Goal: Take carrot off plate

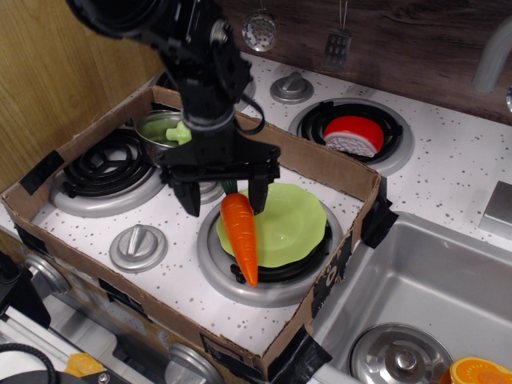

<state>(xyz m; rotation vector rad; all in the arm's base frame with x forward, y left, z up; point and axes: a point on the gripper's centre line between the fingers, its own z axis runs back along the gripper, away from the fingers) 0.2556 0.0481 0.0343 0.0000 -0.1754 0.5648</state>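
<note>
- Over the front right burner of the toy stove, my claw (pixel 225 194) hangs with its two black fingers spread wide and pointing down, nothing between them.
- One finger (pixel 192 198) stands over the white speckled stovetop to the left of the carrot's top; the other finger (pixel 258 194) stands over the plate's back left rim, just beside the carrot's thick end.
- My fingers straddle the stem end of the carrot; whether either tip touches it I cannot tell.
- The carrot (pixel 240 235) lies along the left edge of the plate (pixel 292 224), thick end toward the back, point toward the front, its tip reaching past the scalloped rim over the black burner grate.
- Its dark green stem is mostly hidden behind my claw.
- The lime-green plate sits on the burner ring (pixel 272 290), and apart from the carrot its dish is bare.
- A cardboard box wall (pixel 324 164) fences this part of the stove, patched with black tape at the corners.
- Behind my arm, a steel pot (pixel 157 132) sits inside the fence with a pale green toy vegetable (pixel 179 132) in it.
- On the back right burner, outside the cardboard, lies a red and white toy piece (pixel 353 135).
- At the right is a sink (pixel 448 276); a metal lid (pixel 396 358) and an orange slice (pixel 480 372) lie at its front.
- A grey knob (pixel 138 244) sits on the stovetop left of the plate.
</note>
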